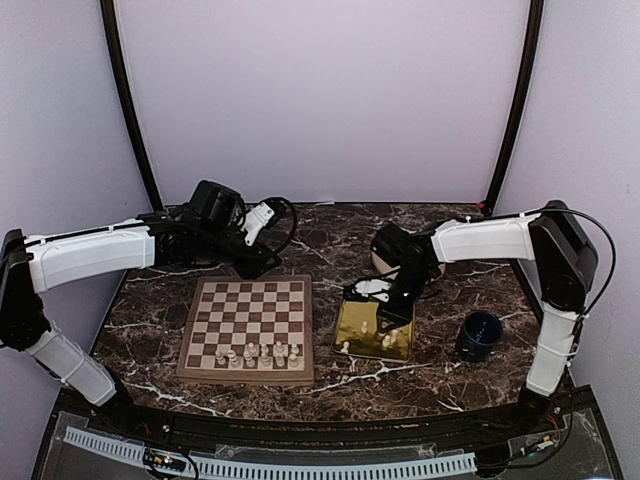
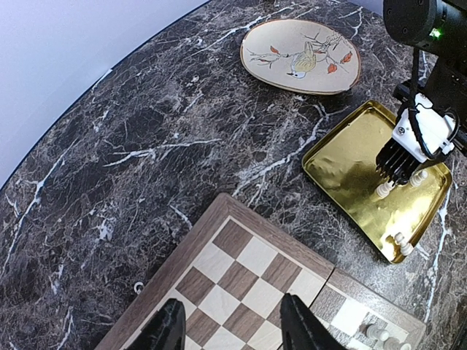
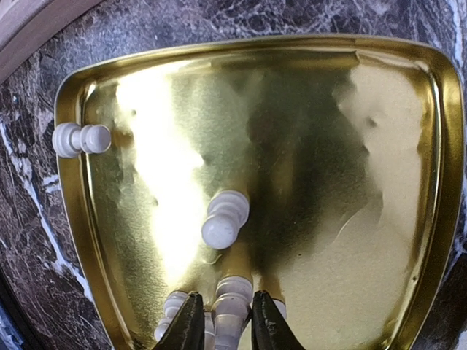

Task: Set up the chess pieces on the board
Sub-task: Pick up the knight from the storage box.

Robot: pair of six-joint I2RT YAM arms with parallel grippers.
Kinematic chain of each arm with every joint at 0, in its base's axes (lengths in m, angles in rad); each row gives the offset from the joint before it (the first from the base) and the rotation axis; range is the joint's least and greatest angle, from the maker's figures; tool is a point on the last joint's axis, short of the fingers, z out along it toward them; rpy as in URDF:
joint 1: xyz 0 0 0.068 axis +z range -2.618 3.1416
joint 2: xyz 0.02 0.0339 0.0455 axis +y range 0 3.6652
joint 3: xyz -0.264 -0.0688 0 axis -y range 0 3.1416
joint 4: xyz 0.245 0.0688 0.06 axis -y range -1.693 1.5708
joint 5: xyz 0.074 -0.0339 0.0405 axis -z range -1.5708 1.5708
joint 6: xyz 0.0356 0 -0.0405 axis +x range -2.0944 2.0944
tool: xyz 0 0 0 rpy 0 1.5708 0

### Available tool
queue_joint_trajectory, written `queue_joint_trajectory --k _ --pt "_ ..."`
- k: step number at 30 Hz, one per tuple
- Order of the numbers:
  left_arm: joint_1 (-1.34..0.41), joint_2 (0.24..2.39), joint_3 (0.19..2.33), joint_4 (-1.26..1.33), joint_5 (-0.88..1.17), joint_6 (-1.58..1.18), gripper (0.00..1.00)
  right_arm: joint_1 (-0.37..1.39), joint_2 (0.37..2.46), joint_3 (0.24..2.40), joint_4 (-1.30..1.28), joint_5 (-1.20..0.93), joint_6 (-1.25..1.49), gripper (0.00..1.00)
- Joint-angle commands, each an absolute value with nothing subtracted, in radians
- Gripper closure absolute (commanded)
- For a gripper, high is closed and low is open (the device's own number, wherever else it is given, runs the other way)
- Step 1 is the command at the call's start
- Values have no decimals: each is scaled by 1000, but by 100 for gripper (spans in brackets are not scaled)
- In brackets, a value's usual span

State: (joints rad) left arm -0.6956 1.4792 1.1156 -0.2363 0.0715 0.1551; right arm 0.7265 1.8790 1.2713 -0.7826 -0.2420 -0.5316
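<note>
The board [image 1: 248, 320] lies left of centre, with a row of several cream chess pieces [image 1: 258, 353] on its near rank. More pieces rest in the gold tray [image 3: 350, 240]: one lies on its left rim [image 3: 80, 138], one stands in the middle [image 3: 225, 219], and another [image 3: 172, 306] is beside my right gripper. My right gripper [image 3: 222, 317] is low in the tray, its fingers [image 3: 264, 321] part open around a pawn [image 3: 233, 299]. My left gripper [image 2: 230, 313] hangs open over the board's far corner [image 2: 241, 248], holding nothing.
A painted bird plate [image 2: 300, 55] sits behind the tray [image 1: 352, 322] on the marble table. A dark blue cup [image 1: 480, 335] stands right of the tray. The right arm reaches over the plate in the top view.
</note>
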Motion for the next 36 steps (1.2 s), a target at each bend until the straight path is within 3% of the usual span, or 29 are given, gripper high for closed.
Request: queue_joint_trajectory --k 1,13,20,28,36 --pt "-693 1483 1124 -257 90 166 53 725 1848 1243 -786 -216 -520 76" --pt "-693 1492 1129 -263 97 167 53 723 1859 1321 -820 -300 -522 92" --pt "-693 1479 1123 -257 80 163 53 700 1884 1395 -886 -437 -535 93" --pt "-693 1468 1125 -255 54 163 53 700 1904 1433 -894 -429 -535 93" --pt "-651 1436 1131 -254 -141 82 51 801 1987 1674 -931 -330 -521 93"
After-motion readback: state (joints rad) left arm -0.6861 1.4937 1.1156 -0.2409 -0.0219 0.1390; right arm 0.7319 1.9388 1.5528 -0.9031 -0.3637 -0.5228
